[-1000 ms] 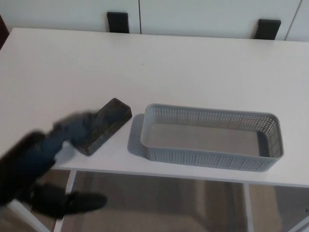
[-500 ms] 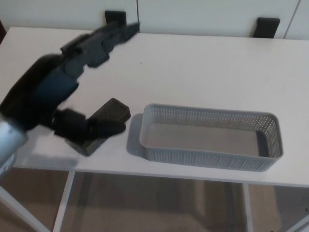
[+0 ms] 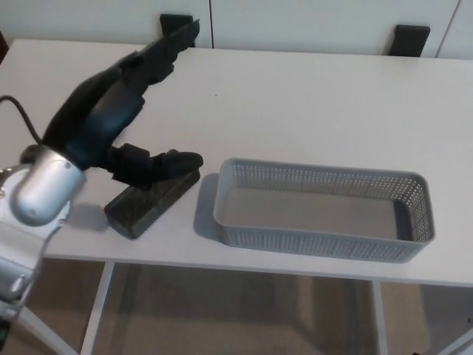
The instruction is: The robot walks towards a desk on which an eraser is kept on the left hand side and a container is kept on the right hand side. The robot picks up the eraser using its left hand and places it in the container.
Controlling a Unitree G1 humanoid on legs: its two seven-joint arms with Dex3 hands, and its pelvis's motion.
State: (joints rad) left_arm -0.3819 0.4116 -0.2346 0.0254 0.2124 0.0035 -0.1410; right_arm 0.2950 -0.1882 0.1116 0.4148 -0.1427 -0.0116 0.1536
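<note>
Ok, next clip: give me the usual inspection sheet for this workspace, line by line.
Surface: white desk, bare apart from the two job items.
Eraser: dark block eraser lying flat near the front-left edge, left of the container and apart from it.
Container: grey perforated container at front right, nothing inside.
Clutter: nothing seen.
Left hand: left hand open above the eraser, fingers stretched toward the far edge, thumb over the eraser's far end; contact cannot be told, no grip yet.
Right hand: not in view.
Cables: one black cable at the left arm's wrist.
Surroundings: white cabinet fronts behind the desk, two black handles on them, tan floor below.
</note>
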